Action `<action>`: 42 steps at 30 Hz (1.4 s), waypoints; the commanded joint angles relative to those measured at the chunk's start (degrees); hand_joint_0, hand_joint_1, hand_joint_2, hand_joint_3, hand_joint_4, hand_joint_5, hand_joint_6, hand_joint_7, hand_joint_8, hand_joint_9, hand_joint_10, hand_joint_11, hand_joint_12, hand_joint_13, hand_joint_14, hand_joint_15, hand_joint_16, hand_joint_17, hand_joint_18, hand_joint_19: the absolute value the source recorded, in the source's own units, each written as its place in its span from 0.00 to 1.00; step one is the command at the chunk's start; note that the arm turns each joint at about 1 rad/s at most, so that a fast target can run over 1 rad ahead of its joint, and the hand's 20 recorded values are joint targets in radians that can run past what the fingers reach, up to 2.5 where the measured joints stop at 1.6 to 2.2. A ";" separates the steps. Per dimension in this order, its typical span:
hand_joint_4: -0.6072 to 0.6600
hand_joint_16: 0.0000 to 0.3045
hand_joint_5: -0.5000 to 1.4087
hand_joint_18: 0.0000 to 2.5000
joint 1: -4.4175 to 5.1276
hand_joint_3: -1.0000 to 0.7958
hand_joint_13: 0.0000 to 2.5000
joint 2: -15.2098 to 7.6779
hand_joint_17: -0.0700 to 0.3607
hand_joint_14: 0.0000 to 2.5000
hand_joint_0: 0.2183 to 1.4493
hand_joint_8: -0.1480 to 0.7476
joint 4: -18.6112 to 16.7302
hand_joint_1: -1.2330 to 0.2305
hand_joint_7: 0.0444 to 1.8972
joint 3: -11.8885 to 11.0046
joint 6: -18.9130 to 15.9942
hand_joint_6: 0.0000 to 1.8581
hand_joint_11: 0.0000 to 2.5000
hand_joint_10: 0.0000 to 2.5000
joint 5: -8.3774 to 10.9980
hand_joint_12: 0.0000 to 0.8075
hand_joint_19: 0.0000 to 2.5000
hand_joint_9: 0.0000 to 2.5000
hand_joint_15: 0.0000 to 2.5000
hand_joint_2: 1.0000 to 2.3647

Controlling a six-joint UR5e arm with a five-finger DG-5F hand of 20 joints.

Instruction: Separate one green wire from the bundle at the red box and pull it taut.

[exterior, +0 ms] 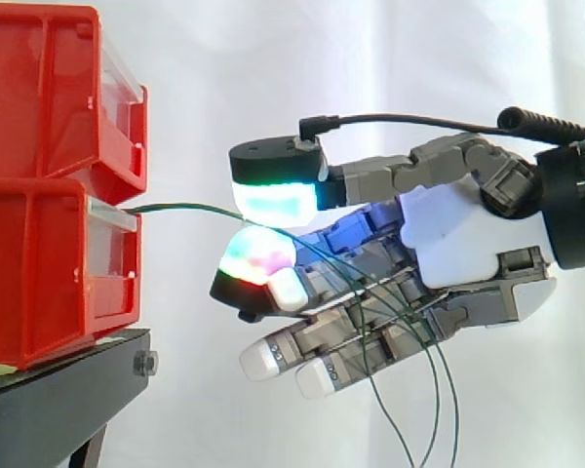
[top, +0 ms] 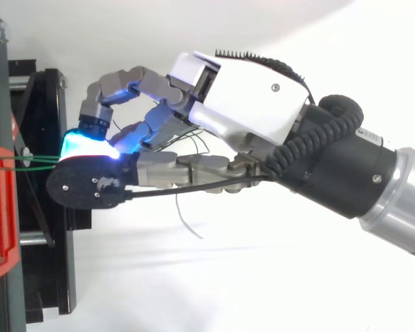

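A green wire (exterior: 190, 208) is pinched between two glowing fingertips (exterior: 273, 200) of the hand (exterior: 468, 234), whose other fingers are held nearly straight underneath. The wire is stretched almost straight from that pinch to the front of the lower red bin (exterior: 39, 273). Further green strands (exterior: 434, 390) are left dangling below the palm. Behind everything, a white curtain (exterior: 370, 58) is hung.

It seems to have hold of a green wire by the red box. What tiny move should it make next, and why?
Probably draw the hand a little away from the red box, pinch held. One green wire runs from the box to between the glowing fingertips and bows slightly, so it seems slack. The other green wires hang loose below the palm.
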State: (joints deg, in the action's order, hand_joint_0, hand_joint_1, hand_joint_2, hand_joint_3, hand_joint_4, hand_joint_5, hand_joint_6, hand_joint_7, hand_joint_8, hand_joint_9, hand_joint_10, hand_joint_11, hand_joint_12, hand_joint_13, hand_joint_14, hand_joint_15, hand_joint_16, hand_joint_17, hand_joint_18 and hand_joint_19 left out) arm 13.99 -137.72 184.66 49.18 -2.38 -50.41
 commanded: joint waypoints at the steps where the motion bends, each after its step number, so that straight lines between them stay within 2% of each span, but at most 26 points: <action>1: 0.59 0.16 0.17 0.32 0.16 0.42 0.31 0.00 0.41 0.00 0.32 0.50 0.43 0.30 0.55 0.22 -0.08 0.49 0.21 0.01 0.05 0.43 0.09 0.40 0.08 0.01; 5: 0.60 0.14 0.17 0.31 0.25 0.37 0.30 0.00 0.39 0.00 0.32 0.49 0.52 0.31 0.56 0.31 -0.61 0.48 0.21 0.01 0.05 0.41 0.10 0.39 0.08 0.01; 7: 0.61 0.14 0.18 0.31 0.25 0.33 0.30 0.00 0.39 0.00 0.31 0.49 0.61 0.35 0.57 0.31 -0.87 0.48 0.21 0.01 0.05 0.41 0.10 0.40 0.08 0.00; 11: 0.62 0.14 0.18 0.31 0.34 0.31 0.31 0.00 0.39 0.00 0.31 0.49 1.14 0.39 0.57 0.13 -1.40 0.48 0.21 0.01 0.05 0.41 0.10 0.41 0.08 0.00; 17: 0.58 0.14 0.17 0.31 0.42 0.39 0.30 0.00 0.39 0.00 0.31 0.49 2.63 0.33 0.57 0.13 -2.28 0.49 0.22 0.01 0.05 0.41 0.10 0.39 0.08 0.01; 23: 0.60 0.14 0.17 0.31 0.42 0.32 0.30 0.00 0.39 0.00 0.32 0.48 3.86 0.35 0.56 0.04 -3.33 0.49 0.22 0.01 0.05 0.41 0.10 0.39 0.08 0.00; 27: 0.59 0.14 0.17 0.31 0.42 0.35 0.30 0.00 0.39 0.00 0.31 0.49 3.86 0.36 0.58 -0.22 -3.33 0.49 0.21 0.01 0.05 0.41 0.10 0.40 0.08 0.01; 31: 0.55 0.14 0.17 0.31 0.42 0.39 0.30 0.00 0.39 0.00 0.33 0.48 4.30 0.32 0.57 -0.57 -3.33 0.49 0.21 0.01 0.05 0.41 0.10 0.37 0.08 0.01; 35: 0.57 0.14 0.16 0.30 0.42 0.34 0.30 0.00 0.39 0.00 0.35 0.48 4.48 0.29 0.53 -0.57 -3.33 0.50 0.22 0.01 -0.04 0.41 0.09 0.36 0.08 0.01; 37: 0.60 0.14 0.17 0.30 0.42 0.28 0.30 0.00 0.39 0.00 0.35 0.47 4.48 0.28 0.53 -0.57 -3.33 0.49 0.21 0.01 0.05 0.41 0.09 0.37 0.08 0.00; 38: 0.60 0.14 0.17 0.30 0.42 0.28 0.30 0.00 0.39 0.00 0.34 0.47 4.48 0.29 0.54 -0.57 -3.33 0.49 0.21 0.01 0.05 0.41 0.09 0.37 0.08 0.00; 39: 0.61 0.15 0.17 0.31 0.42 0.28 0.30 0.00 0.40 0.00 0.28 0.48 4.48 0.37 0.54 -0.66 -3.33 0.49 0.21 0.01 -0.04 0.41 0.10 0.39 0.08 0.00; 42: 0.62 0.16 0.18 0.32 0.42 0.28 0.31 0.00 0.41 0.00 0.24 0.50 4.74 0.48 0.54 -0.66 -3.33 0.48 0.21 0.01 0.05 0.44 0.10 0.41 0.08 0.00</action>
State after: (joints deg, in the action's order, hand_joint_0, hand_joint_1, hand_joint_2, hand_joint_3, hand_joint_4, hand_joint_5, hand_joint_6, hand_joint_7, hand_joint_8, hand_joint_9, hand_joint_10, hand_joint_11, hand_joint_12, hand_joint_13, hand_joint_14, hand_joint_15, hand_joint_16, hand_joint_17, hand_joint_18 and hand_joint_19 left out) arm 14.41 -137.72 189.15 48.55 -5.71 -50.43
